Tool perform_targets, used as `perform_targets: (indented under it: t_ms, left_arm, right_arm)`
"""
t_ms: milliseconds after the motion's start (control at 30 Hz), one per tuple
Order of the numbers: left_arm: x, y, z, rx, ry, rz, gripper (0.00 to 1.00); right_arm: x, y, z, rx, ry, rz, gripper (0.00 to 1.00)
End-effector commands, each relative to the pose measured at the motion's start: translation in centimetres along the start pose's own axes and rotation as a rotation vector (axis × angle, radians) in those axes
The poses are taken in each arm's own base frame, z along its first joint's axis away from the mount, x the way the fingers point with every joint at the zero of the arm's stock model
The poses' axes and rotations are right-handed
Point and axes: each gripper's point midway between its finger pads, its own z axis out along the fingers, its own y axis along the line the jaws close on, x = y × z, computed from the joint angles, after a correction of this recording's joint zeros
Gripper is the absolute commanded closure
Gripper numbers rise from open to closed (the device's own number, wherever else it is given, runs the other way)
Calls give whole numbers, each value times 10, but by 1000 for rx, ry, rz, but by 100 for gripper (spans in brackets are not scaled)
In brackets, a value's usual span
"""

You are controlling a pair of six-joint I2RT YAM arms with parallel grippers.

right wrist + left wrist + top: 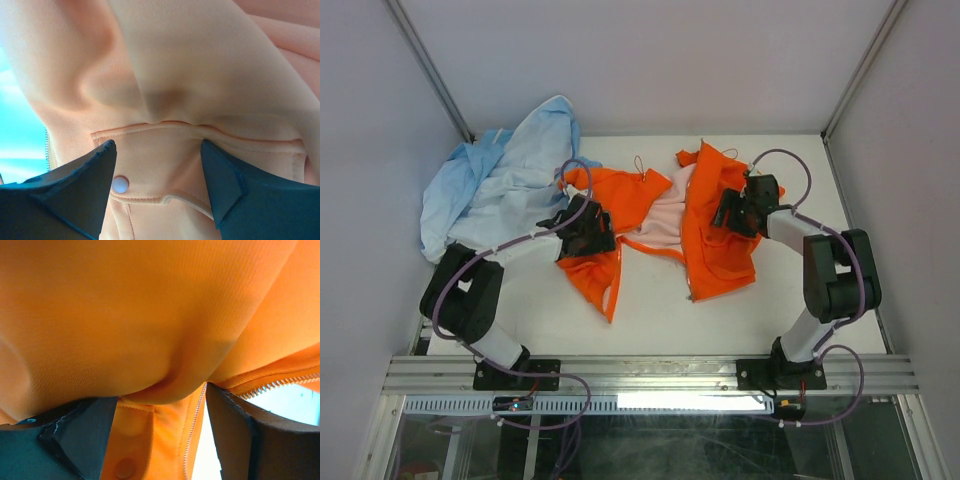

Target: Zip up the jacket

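Straddling jacket [718,252]: left pincer [161,395], right pincer [157,145]

White table [650,315], pale grey enclosure walls [650,60]

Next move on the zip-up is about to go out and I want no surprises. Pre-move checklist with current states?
1. Jacket front closed: not ok, pink lining shows between the panels.
2. Left fingers apart, nothing pinched: ok.
3. Right fingers apart over the pocket flap and snap: ok.
4. Zipper teeth in sight: ok, left wrist view.
5. Zipper slider located: cannot tell.
6. Blue garment clear of the jacket: cannot tell, it lies against the left panel.
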Motion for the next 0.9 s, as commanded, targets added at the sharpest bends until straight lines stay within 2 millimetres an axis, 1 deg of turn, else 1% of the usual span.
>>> perform_targets:
  t_ms: [0, 67, 133, 233, 267, 367, 467, 500, 567, 633, 700, 733, 767, 800, 867]
  left_arm:
    - [-77, -18, -11, -31, -189, 54, 27]
    - [-83, -43, -26, 35, -217, 84, 26]
    - [-78, -63, -41, 87, -233, 113, 25]
    - [-56, -79, -60, 156, -202, 115, 26]
    - [-54, -85, -77, 194, -220, 106, 27]
    - [-25, -90, -93, 252, -176, 103, 32]
    - [-2, -88, -106, 269, -135, 94, 33]
    - [7, -83, -107, 267, -120, 82, 33]
    - [17, -76, -111, 277, -107, 49, 30]
    - [25, -67, -112, 269, -104, 13, 28]
    - [32, -53, -110, 229, -102, -20, 27]
    - [35, -46, -108, 203, -100, -34, 27]
    - [38, -39, -107, 180, -96, -41, 27]
    - [42, -35, -107, 165, -89, -44, 27]
    - [48, -30, -108, 147, -62, -45, 28]
  right_arm:
    - [-33, 1, -17, 16, -101, -50, 28]
    - [-30, 10, -33, -15, -106, -77, 28]
    - [-23, 21, -50, -40, -109, -109, 28]
    - [-7, 40, -74, -90, -111, -147, 28]
    - [-1, 46, -82, -105, -114, -161, 28]
    - [21, 61, -101, -133, -99, -202, 29]
    - [47, 77, -114, -175, -66, -241, 30]
    - [58, 85, -117, -203, -50, -251, 31]
    - [79, 104, -124, -280, -32, -265, 31]
    - [99, 124, -127, -358, -18, -268, 31]
    - [119, 148, -130, -450, -12, -277, 31]
    - [126, 155, -129, -475, -15, -276, 31]
    - [130, 158, -127, -482, -22, -269, 31]
    - [129, 156, -123, -465, -34, -256, 30]
    - [127, 145, -115, -397, -51, -241, 30]
